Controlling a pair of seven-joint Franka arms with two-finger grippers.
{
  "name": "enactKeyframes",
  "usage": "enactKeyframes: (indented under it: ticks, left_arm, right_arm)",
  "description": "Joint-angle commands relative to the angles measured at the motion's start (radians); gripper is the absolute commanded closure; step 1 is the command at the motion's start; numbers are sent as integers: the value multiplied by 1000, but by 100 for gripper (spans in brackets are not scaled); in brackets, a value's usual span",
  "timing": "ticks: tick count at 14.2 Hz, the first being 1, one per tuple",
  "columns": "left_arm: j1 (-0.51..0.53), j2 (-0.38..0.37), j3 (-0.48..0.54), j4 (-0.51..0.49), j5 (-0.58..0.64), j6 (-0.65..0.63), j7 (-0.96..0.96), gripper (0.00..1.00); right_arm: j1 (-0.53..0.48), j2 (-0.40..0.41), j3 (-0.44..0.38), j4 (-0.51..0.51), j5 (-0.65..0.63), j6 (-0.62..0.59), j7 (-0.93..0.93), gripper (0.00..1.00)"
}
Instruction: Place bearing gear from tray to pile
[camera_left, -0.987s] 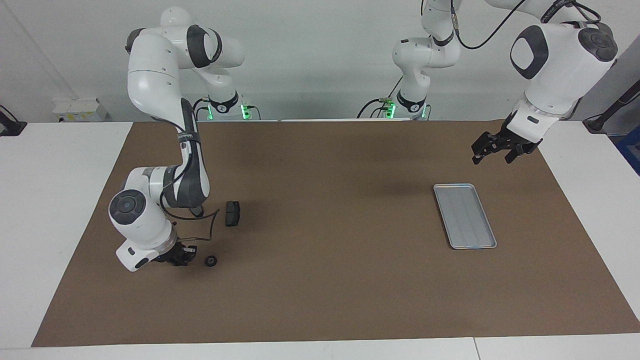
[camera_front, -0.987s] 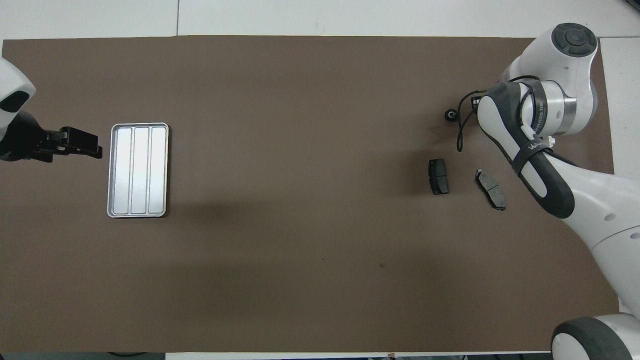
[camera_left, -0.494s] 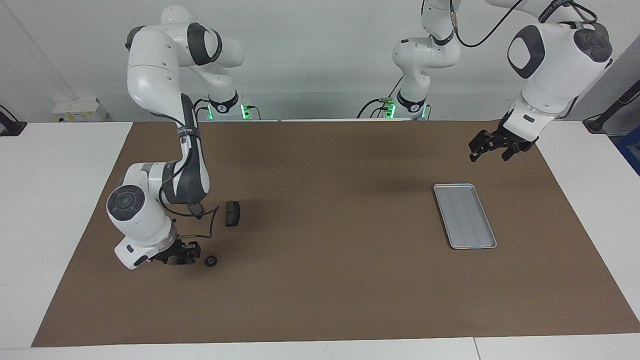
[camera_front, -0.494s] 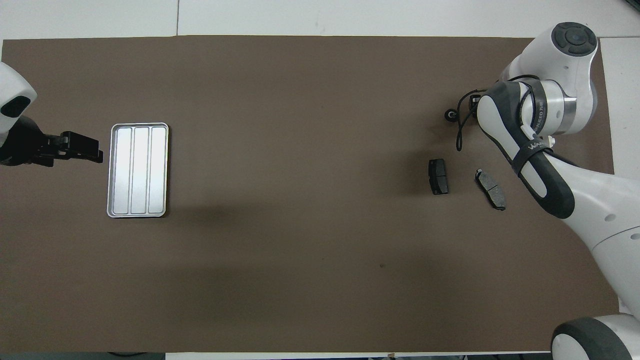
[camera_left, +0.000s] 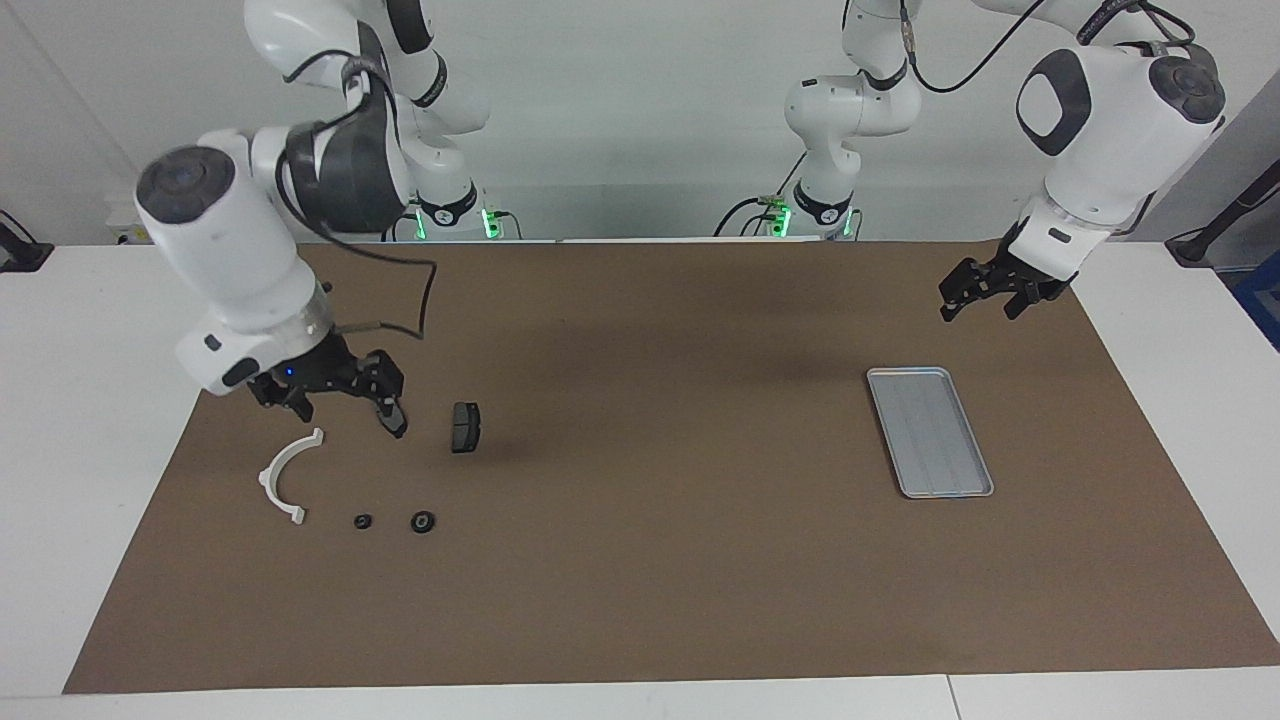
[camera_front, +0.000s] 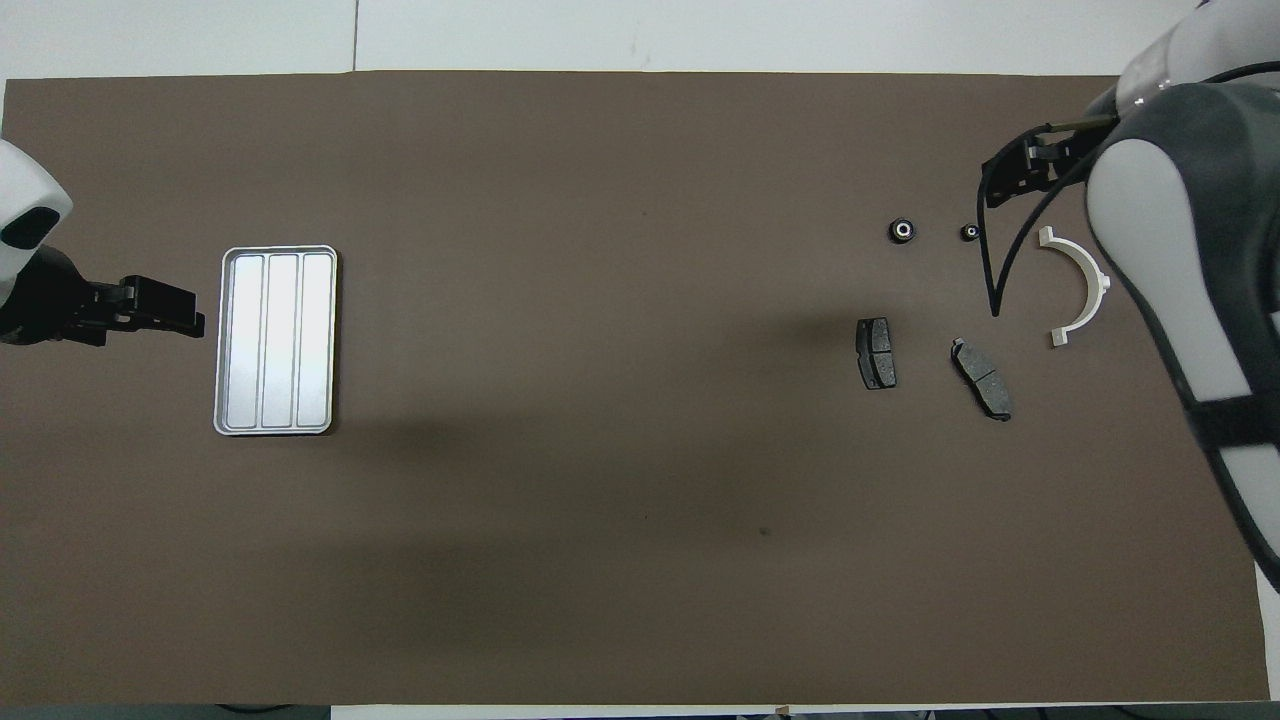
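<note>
A small black bearing gear (camera_left: 362, 521) (camera_front: 970, 232) lies on the mat in the pile, at the right arm's end of the table. Beside it are a slightly larger black round part (camera_left: 422, 521) (camera_front: 903, 230) and the white half-ring bracket (camera_left: 285, 480) (camera_front: 1080, 290). Two dark brake pads (camera_left: 465, 427) (camera_front: 982, 378) lie nearer the robots. My right gripper (camera_left: 328, 393) hangs open and holds nothing, raised over the pile. The silver tray (camera_left: 908, 372) (camera_front: 278, 340) holds nothing. My left gripper (camera_left: 980, 303) (camera_front: 165, 305) waits open in the air beside the tray.
A brown mat (camera_left: 650, 560) covers most of the white table. A black cable (camera_left: 425, 300) loops down from the right arm's wrist above the pile. Both arm bases stand at the robots' edge of the table.
My right gripper opened, left the small bearing gear on the mat and rose well above the pile, uncovering the white bracket. The left gripper barely moved.
</note>
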Motion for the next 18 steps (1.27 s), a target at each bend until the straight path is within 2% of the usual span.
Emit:
enactKeyframes:
  ticks: [1,4,6,13,18]
  left_arm:
    - [18,-31,-17,-34,14,27,14,0]
    - [8,-31,-15,-33,13,24,11,0]
    - [5,-32,-17,-33,13,24,10,0]
    - [7,-35,-15,-30,13,24,10,0]
    - [7,-40,-15,-30,13,24,10,0]
  right_arm:
    - [37,-123,-35,-44,30,-38,-13,0]
    - [46,-208,-40,-52,-5,-95,-13,0]
    - [48,-246,-49,-96,-8,-109,-13,0]
    - [48,-406,-52,-346,-7,-23,-16,0]
    - [46,-460,-52,-399,-7,-35,-14,0]
